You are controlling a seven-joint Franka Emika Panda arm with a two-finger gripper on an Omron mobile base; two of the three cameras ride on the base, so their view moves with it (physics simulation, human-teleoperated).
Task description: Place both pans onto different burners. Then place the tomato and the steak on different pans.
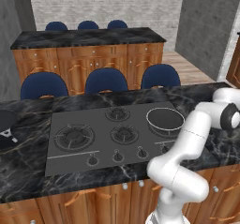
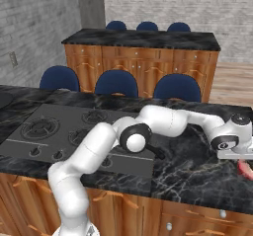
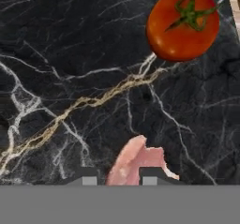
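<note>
Hand view puts my gripper (image 3: 116, 177), spread and empty, over the steak (image 3: 136, 161); next I descend, then clamp it.

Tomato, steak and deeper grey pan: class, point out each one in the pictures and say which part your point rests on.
tomato (image 3: 182, 25): hand view, on its red skin beside the green stalk.
steak (image 3: 133, 161): hand view, on its pink flesh.
deeper grey pan (image 1: 165, 119): left base view, on its dark inner floor.

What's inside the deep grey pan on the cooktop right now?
The deep dark-grey pan with the silvery rim on the cooktop's right burner shows a bare dark bottom. The white arm covers its near edge.
</note>
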